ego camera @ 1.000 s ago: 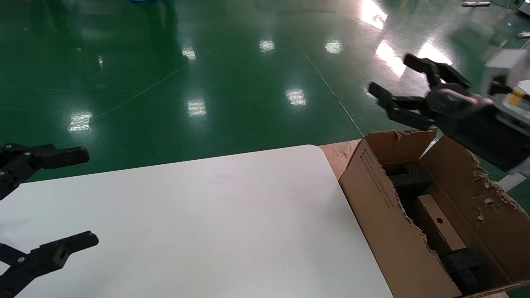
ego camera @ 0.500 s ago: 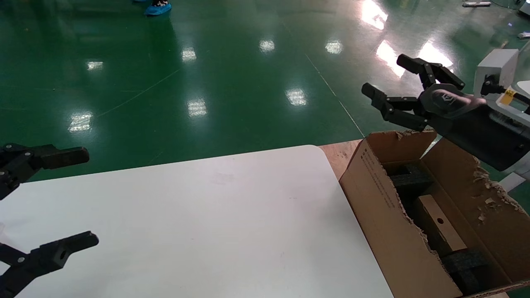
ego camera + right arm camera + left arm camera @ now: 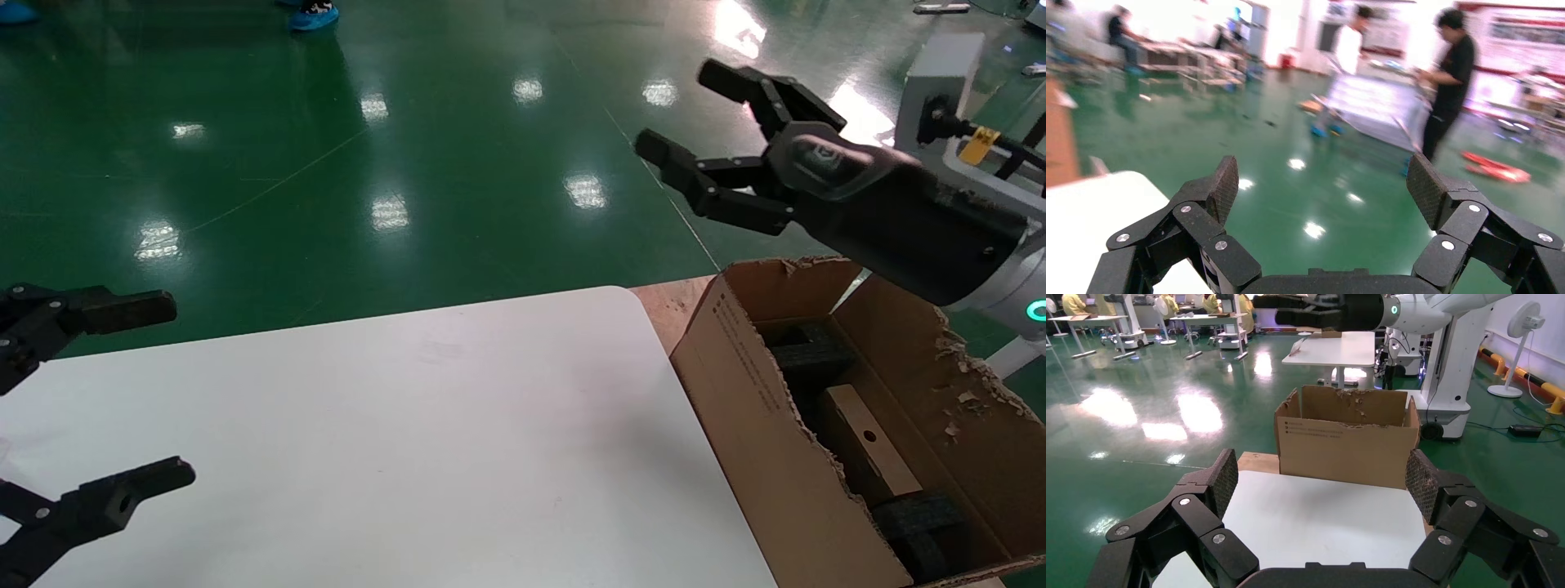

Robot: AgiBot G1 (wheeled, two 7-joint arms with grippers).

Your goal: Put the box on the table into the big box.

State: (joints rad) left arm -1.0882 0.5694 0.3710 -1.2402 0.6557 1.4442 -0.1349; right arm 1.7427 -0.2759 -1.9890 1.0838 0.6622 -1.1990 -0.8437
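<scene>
**A:** Starting at the left, what do you see?

**B:** The left gripper (image 3: pixel 114 392) is at the left edge of the white counter (image 3: pixel 409 441), high over it, its fingers spread wide and nothing between them. In its own wrist view, the left gripper (image 3: pixel 1321 490) is just as wide, pointing across the counter (image 3: pixel 1321 520) toward the big box (image 3: pixel 1346 447).

**A:** And the middle of the counter?

**B:** Only its bare white top with rounded corners.

**A:** Then the right side?

**B:** The big box (image 3: pixel 760 408) stands just past the counter's right edge, its flaps torn and ragged. The box (image 3: pixel 866 449) lies inside it, lengthwise, its face with the small round hole turned up. One black foam block (image 3: pixel 809 355) sits at its far end, another (image 3: pixel 919 523) at its near end.

**A:** Where is the right gripper?

**B:** The right gripper (image 3: pixel 695 114) is raised above the far end of the big box, well clear of it, pointing out over the green floor (image 3: pixel 368 163). Its fingers are wide apart and hold nothing; the right wrist view shows the right gripper (image 3: pixel 1321 196) the same way.
</scene>
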